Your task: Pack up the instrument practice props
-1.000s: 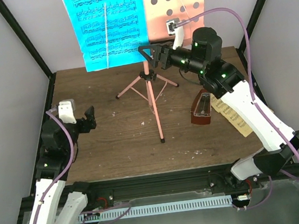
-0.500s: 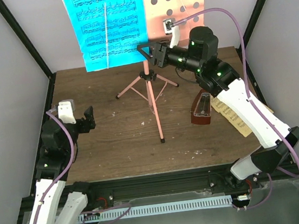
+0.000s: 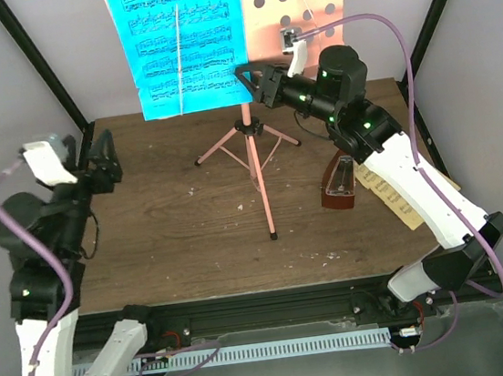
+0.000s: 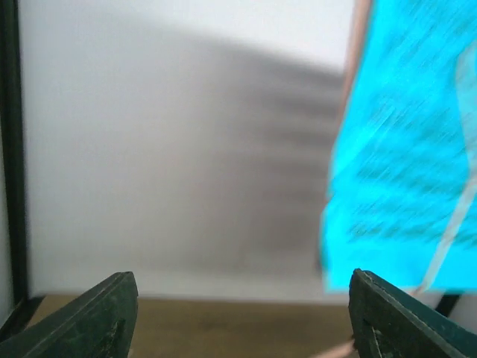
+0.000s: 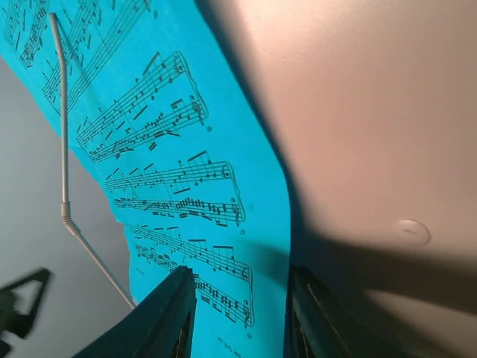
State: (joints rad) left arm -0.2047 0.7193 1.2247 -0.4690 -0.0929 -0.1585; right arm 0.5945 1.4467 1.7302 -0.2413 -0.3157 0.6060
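**Blue page between the right fingers**

Pink, slim-legged, the music stand (image 3: 261, 187) stands near the wooden table's (image 3: 176, 243) back edge. Its hole-dotted desk carries the blue sheet-music page (image 3: 183, 40). Our right gripper (image 3: 244, 74) straddles that page's lower corner, narrower than before; we cannot tell whether it pinches. The pyramid metronome (image 3: 338, 185) sits beside the yellow page (image 3: 398, 202) near the right edge. Our left gripper (image 3: 106, 160), spread and empty, has risen.

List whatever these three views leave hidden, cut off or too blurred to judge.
- Top view: white right arm covers most of the yellow sheet-music page and part of the reddish-brown pyramid metronome.
- Top view: upper edge cuts off the pink hole-dotted stand desk and blue sheet-music page.
- Left wrist view: motion blur smears that page's notes.
- Right wrist view: unclear whether the right claw touches it.
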